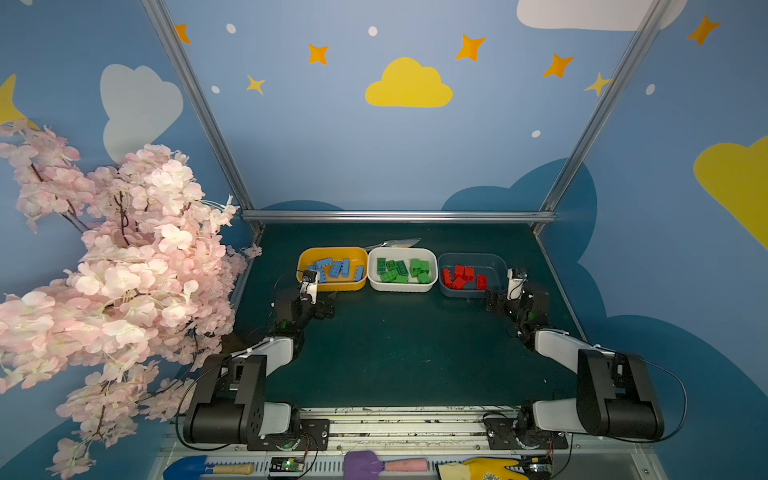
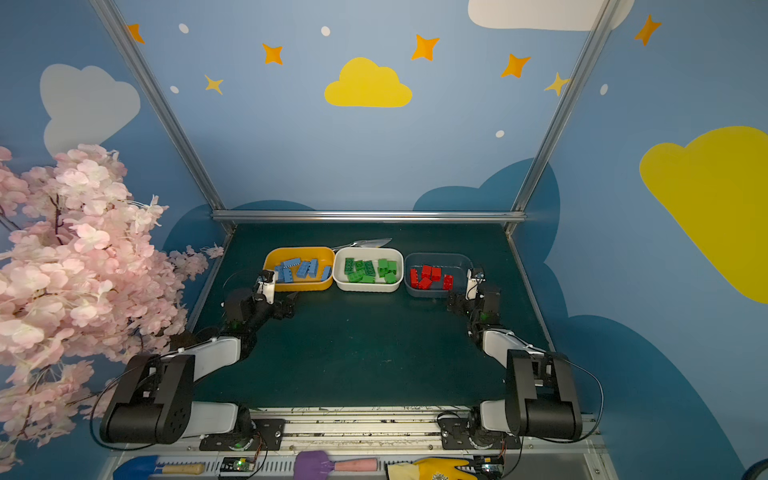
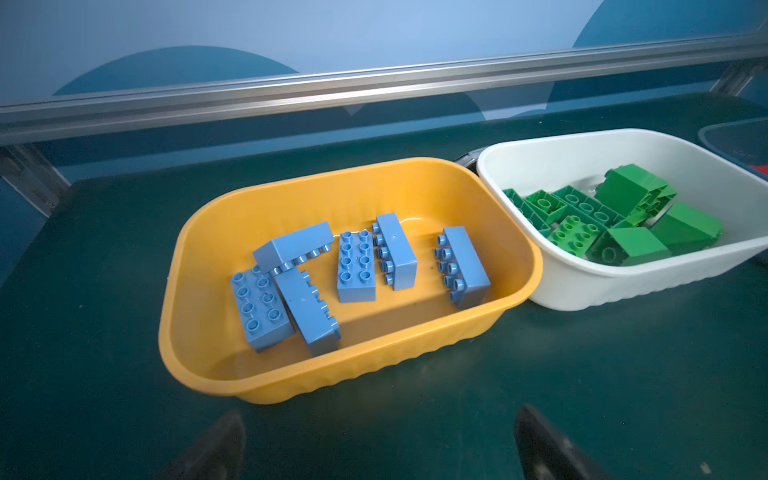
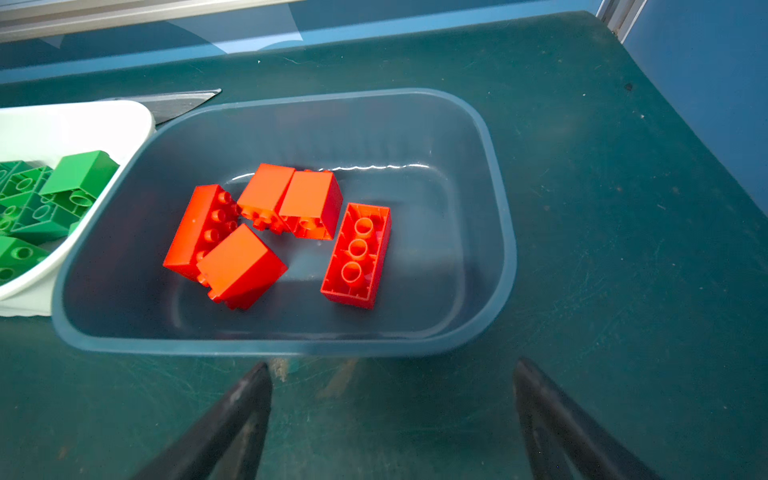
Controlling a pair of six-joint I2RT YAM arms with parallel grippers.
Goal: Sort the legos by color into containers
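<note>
Garden tools lay along the bottom edge of both top views: a blue trowel (image 1: pixel 187 465), a purple spade (image 1: pixel 361 462) and a yellow glove (image 1: pixel 484 467). Just above them the left arm (image 1: pixel 249 374) rose from its base in the lower left of the frame, folded back at the elbow and reached up the frame toward the tubs. The right arm (image 1: pixel 598 374) mirrored it from the lower right.

The left pincer (image 3: pixel 379 415) was low over the green table (image 1: pixel 395 353), its jaws spread wide and holding nothing, with the tips just short of the near wall of the yellow tub (image 1: pixel 345 286). The right pincer (image 4: pixel 391 365) was spread just as wide and empty, with its tips close to the near rim of the dark tub (image 1: pixel 469 259) but apart from it.

All three tubs stood in a row across the middle of the frame. The yellow one was at the left, the white tub (image 1: pixel 401 288) was close against it in the centre, and the dark one was just beside that at the right. Blue bricks (image 1: pixel 336 268) lay in the yellow tub, green bricks (image 1: pixel 401 270) in the white, and red bricks (image 1: pixel 461 276) in the dark.
</note>
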